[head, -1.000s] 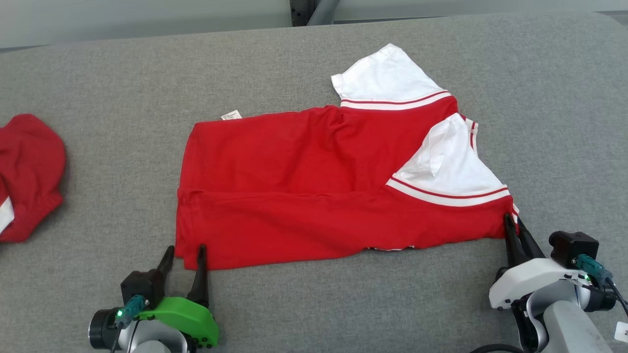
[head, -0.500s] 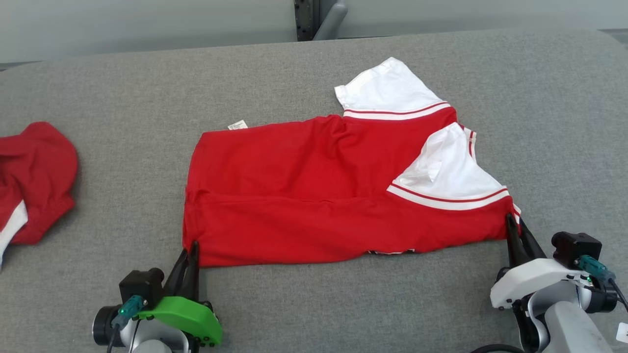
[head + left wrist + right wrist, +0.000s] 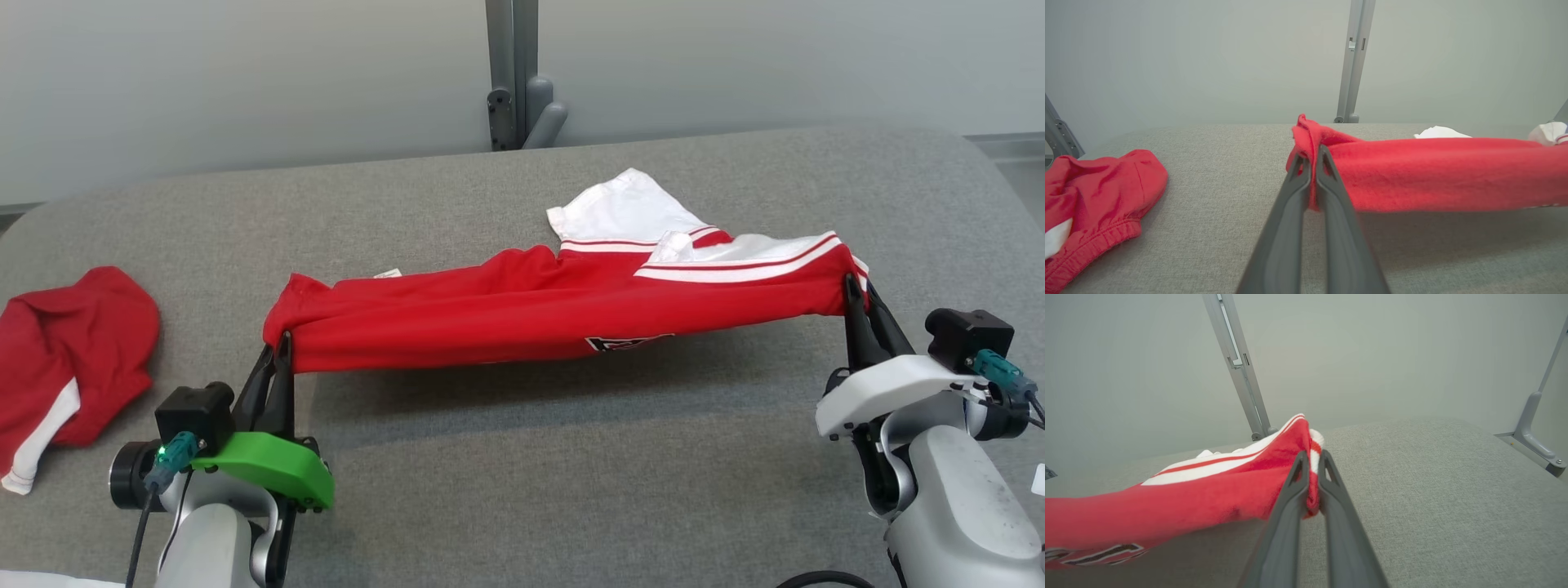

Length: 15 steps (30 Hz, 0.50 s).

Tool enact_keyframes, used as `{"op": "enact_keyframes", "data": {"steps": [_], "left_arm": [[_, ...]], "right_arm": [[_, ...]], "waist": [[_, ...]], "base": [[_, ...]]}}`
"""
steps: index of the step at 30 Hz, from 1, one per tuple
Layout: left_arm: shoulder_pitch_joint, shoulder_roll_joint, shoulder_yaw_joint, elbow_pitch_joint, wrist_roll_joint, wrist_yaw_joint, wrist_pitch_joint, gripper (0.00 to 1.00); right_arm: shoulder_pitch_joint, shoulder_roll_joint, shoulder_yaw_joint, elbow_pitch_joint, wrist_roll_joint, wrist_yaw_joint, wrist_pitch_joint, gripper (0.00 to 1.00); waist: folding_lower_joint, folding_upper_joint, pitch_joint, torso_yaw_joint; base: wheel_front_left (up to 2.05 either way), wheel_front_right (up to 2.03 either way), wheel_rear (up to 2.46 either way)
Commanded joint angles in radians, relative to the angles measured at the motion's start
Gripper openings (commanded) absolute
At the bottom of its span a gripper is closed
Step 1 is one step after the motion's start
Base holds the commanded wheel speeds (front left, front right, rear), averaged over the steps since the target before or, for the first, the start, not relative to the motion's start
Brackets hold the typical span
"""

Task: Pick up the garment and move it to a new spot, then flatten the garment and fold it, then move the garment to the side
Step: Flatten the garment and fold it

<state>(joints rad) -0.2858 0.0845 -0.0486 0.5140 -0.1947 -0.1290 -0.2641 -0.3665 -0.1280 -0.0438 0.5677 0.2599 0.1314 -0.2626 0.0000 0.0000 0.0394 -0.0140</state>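
The garment [image 3: 522, 310] is a red shirt with white, red-striped sleeves, folded lengthwise and stretched across the grey table. Its near edge hangs lifted above the surface while the far part with a white sleeve [image 3: 620, 212] still rests on the table. My left gripper [image 3: 273, 347] is shut on the garment's near left corner [image 3: 1308, 147]. At the other end my right gripper [image 3: 857, 290] is shut on the near right corner [image 3: 1306, 457]. A dark printed logo [image 3: 624, 343] shows on the underside of the raised edge.
A second red garment with white trim [image 3: 69, 367] lies crumpled at the table's left edge, also seen in the left wrist view [image 3: 1094, 196]. A grey metal post [image 3: 510, 73] stands behind the table against a pale wall. The grey table [image 3: 571, 490] spreads wide before me.
The left gripper closed on the garment's left corner. Both grippers then lifted the near edge off the table, pulling it taut. The camera has tilted up, showing the wall.
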Motion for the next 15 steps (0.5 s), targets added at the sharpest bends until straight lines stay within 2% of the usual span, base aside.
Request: {"op": "enact_keyframes", "data": {"steps": [1,8,15], "left_arm": [[-0.008,0.012,0.001,0.008,-0.008,-0.002,0.0,0.0],[0.078,0.003,-0.017,0.098,-0.04,0.0,0.0,0.0],[0.202,-0.011,-0.025,0.15,-0.05,0.0,0.0,0.0]], "right_arm": [[-0.003,-0.005,0.0,0.004,0.005,-0.002,-0.003,0.0],[0.094,0.006,-0.012,0.021,0.018,-0.002,-0.003,0.0],[0.237,0.005,-0.012,0.029,0.006,-0.002,-0.003,0.0]], "waist": [[0.0,0.0,-0.037,-0.012],[0.0,0.0,-0.096,-0.02],[0.0,0.0,-0.109,-0.028]], "base": [[0.0,0.0,0.0],[0.0,0.0,0.0],[0.0,0.0,0.0]]}}
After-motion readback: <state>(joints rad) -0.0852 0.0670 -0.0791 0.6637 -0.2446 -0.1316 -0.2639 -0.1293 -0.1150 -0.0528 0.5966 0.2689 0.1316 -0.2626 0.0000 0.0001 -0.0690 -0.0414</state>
